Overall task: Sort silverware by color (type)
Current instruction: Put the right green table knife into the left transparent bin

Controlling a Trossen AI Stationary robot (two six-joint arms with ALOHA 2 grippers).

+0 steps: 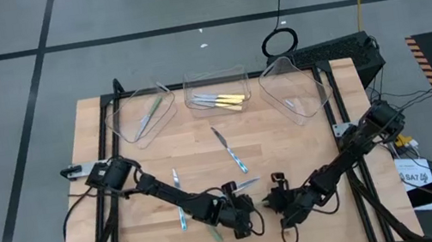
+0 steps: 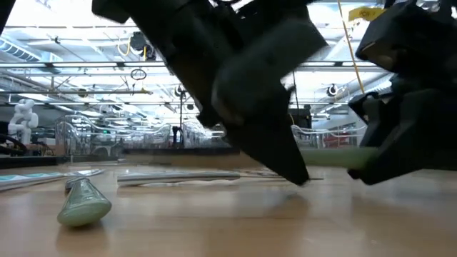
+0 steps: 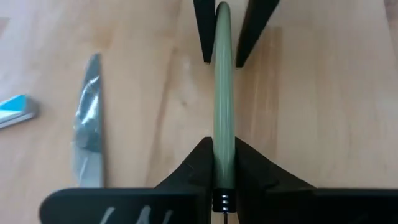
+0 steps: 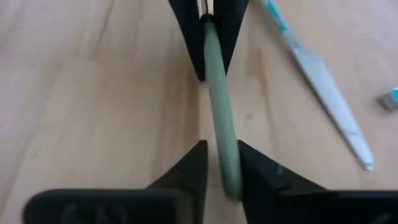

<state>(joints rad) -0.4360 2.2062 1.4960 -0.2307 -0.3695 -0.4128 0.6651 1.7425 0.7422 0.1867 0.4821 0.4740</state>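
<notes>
A green-handled utensil (image 3: 222,106) is held level between my two grippers near the table's front middle, just above the wood. My left gripper (image 1: 247,218) is shut on its neck end and my right gripper (image 1: 284,206) is opening around the handle's free end. Both grippers face each other. A second green utensil (image 1: 217,235) lies flat on the table by my left gripper; its handle end also shows in the low view (image 2: 84,202). Light-blue-handled utensils (image 1: 248,184) lie on the wood at the left (image 1: 179,201), centre (image 1: 229,150) and just beyond the grippers. My left gripper pinches the green handle near its neck end (image 3: 223,163) between its two fingers. They come in slanting down from the table's left and lie along the utensil, which is clear of the table. My right gripper has the handle's rounded free end (image 4: 229,174) between its two fingers, coming slanting down from the table's right, along the handle. The handle sits slightly askew between them.
Three clear trays stand along the far edge: the left one (image 1: 126,126) holds a green utensil, the middle one (image 1: 236,72) holds yellow-handled ones, and the right one (image 1: 315,88) holds a pale piece. A blue-handled knife (image 3: 87,137) lies close beside the grippers. Black frame rails run along both table sides.
</notes>
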